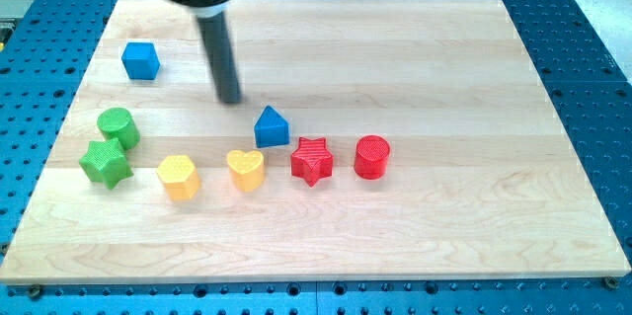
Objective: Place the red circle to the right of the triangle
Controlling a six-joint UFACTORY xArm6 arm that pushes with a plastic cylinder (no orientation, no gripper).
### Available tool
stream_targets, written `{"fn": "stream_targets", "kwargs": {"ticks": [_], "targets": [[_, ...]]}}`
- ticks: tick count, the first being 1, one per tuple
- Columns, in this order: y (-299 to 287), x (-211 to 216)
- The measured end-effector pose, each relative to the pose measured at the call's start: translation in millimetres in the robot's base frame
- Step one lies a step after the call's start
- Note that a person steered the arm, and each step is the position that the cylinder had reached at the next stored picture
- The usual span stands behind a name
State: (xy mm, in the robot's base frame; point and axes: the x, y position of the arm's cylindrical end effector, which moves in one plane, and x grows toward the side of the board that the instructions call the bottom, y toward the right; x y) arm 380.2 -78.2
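The red circle (372,156) stands on the wooden board (444,68), right of middle. The blue triangle (272,127) sits to its left, a little higher in the view, with a red star (312,161) between them and slightly lower. My tip (230,98) is moving low over the board up and to the left of the blue triangle, a short gap away, not touching it. It is far from the red circle.
A yellow heart (246,169) and a yellow block (179,177) lie left of the red star. A green circle (118,127) and a green star (105,162) sit at the left edge. A blue cube (140,60) is at the upper left.
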Motion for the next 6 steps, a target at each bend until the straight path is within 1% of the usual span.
{"fn": "stream_targets", "kwargs": {"ticks": [1, 2, 3, 4, 5, 6], "targets": [[102, -2], [168, 41], [189, 86], [189, 125], [188, 137], [128, 131]]}}
